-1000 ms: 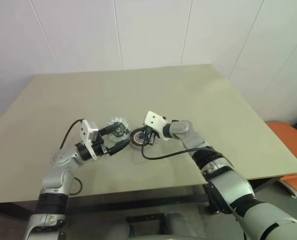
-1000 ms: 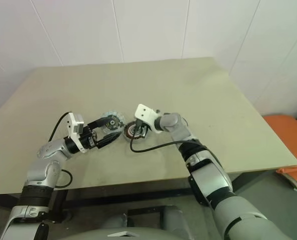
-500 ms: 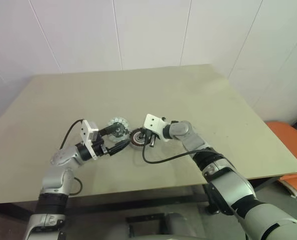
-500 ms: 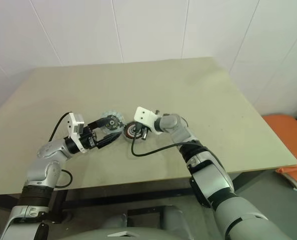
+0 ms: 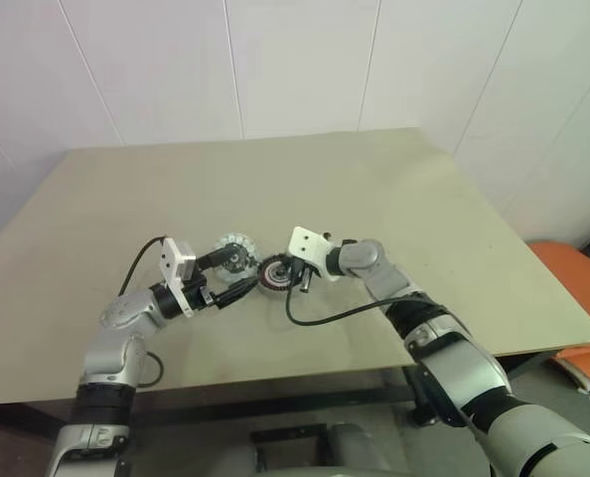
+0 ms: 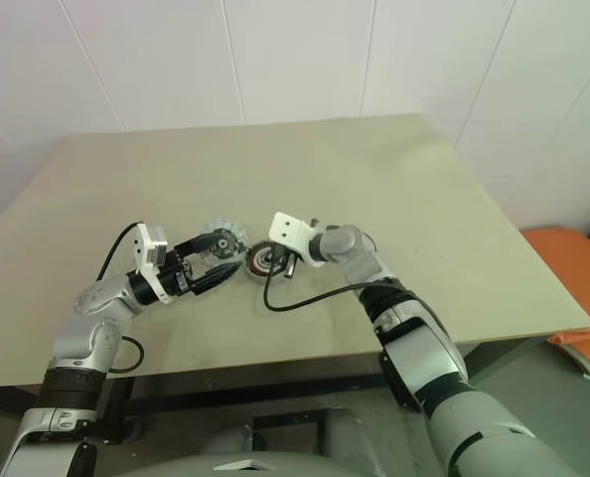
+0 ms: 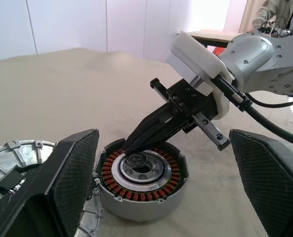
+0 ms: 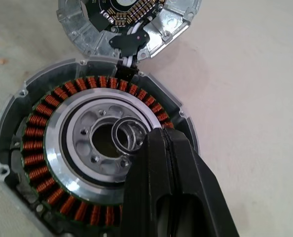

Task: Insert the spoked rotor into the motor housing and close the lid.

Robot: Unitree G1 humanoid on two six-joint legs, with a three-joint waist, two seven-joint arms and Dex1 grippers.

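On the counter [image 5: 394, 199], the spoked rotor [image 8: 102, 148] is seated inside the motor housing [image 8: 18, 98]. The right tool [image 8: 159, 140], fingers closed together, holds a small metal ring just beside the rotor's centre. The left tool [image 7: 161, 163] is spread wide by the lid, nothing gripped.

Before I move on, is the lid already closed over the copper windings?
No, the lid lies open beside the motor housing, windings exposed.

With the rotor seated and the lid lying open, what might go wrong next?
1. The shut right gripper holds a small metal ring over the silvery rotor disc inside the copper-wound, grey motor housing; letting go might tilt the ring.
2. The round grey lid hangs by a short wire; swinging it shut might pinch that.
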